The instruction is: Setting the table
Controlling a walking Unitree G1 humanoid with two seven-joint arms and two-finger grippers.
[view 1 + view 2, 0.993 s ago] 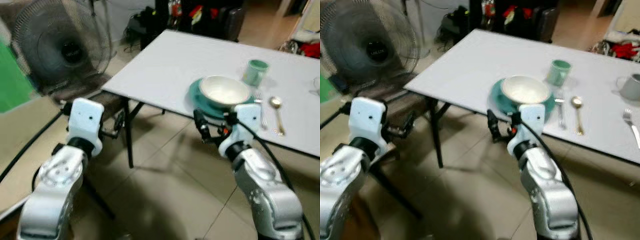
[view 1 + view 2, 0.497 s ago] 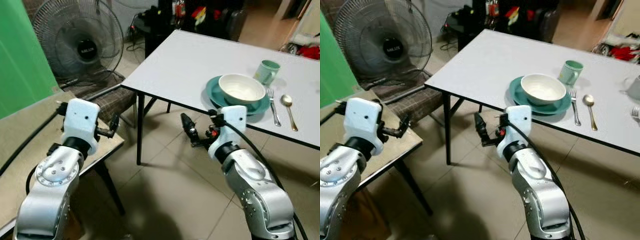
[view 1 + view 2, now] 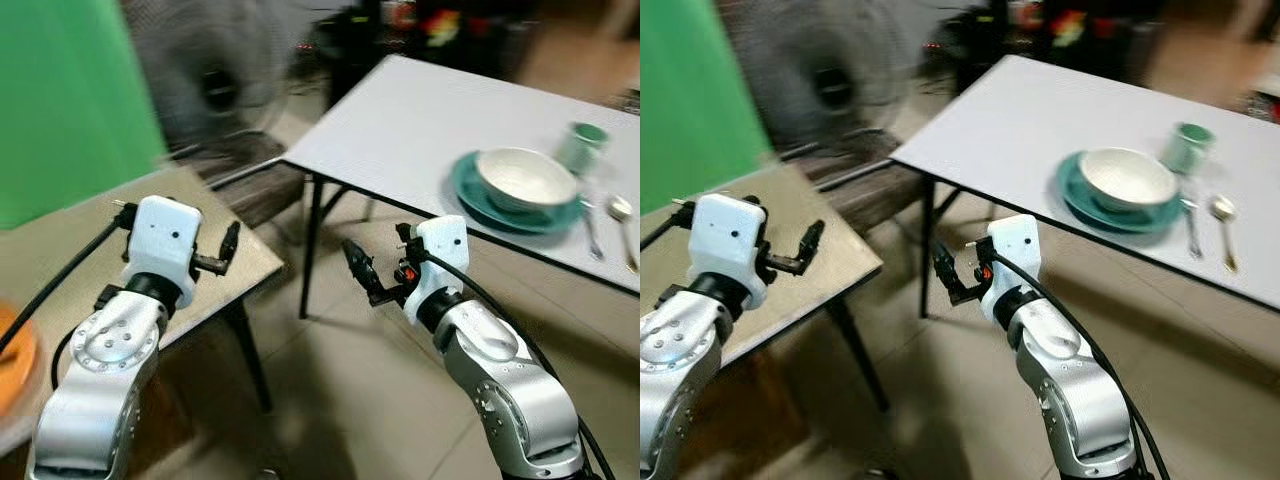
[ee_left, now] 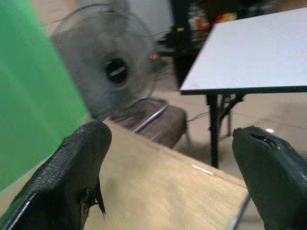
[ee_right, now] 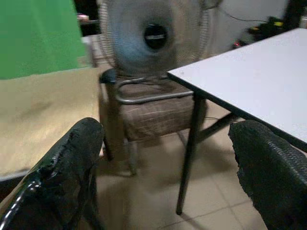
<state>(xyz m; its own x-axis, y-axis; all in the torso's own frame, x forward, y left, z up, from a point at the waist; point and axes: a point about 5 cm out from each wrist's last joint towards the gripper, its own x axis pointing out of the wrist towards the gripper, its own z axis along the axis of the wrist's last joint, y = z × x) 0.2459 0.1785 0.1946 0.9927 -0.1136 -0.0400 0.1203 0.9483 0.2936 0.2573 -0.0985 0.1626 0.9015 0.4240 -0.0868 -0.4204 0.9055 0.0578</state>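
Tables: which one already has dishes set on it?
The white table, with the bowl on a teal plate. The wooden table beside the left gripper holds an orange plate.

A white bowl (image 3: 525, 177) sits upright on a teal plate (image 3: 470, 190) near the front edge of the white table (image 3: 420, 110). Just beyond them stands a green mug (image 3: 582, 145). Beside the plate lie a fork (image 3: 1191, 222) and a spoon (image 3: 1223, 225), side by side on the tabletop.

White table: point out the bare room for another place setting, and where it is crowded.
The white table is bare from its near corner to the teal plate. Crowded is the right side: a white bowl on that plate, a green mug, a fork and a spoon.
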